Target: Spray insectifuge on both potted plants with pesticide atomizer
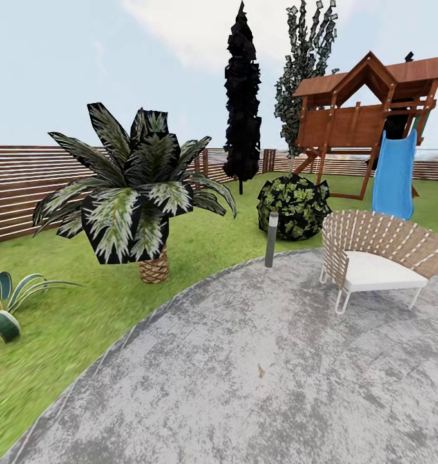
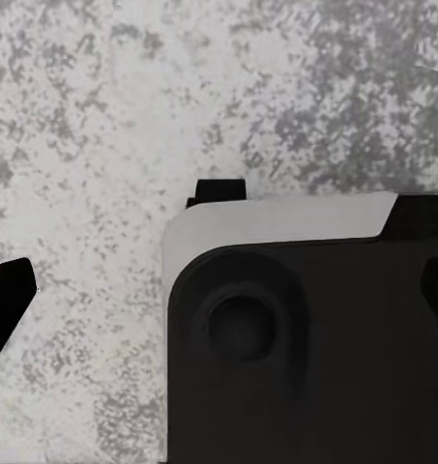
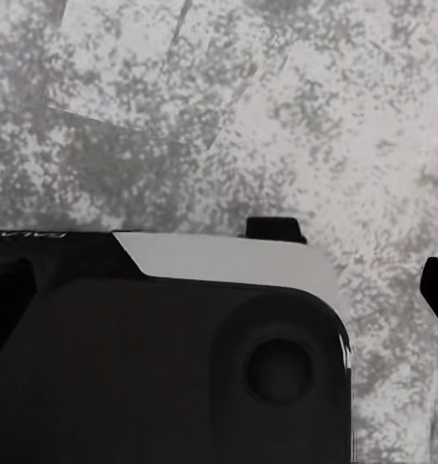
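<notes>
Patio [image 1: 257, 386]: bare grey stone underfoot.
Jaws: both sets, open and empty.
Spray bottle, small pots: unseen near the palm [image 1: 138, 193].
Risk: driving past the palm onto lawn, missing them.

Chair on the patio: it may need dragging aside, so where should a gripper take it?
Probably the top rim of the chair back, from above at its near left end: that edge is thin and exposed, whereas the cushion is broad and the legs sit low.
</notes>
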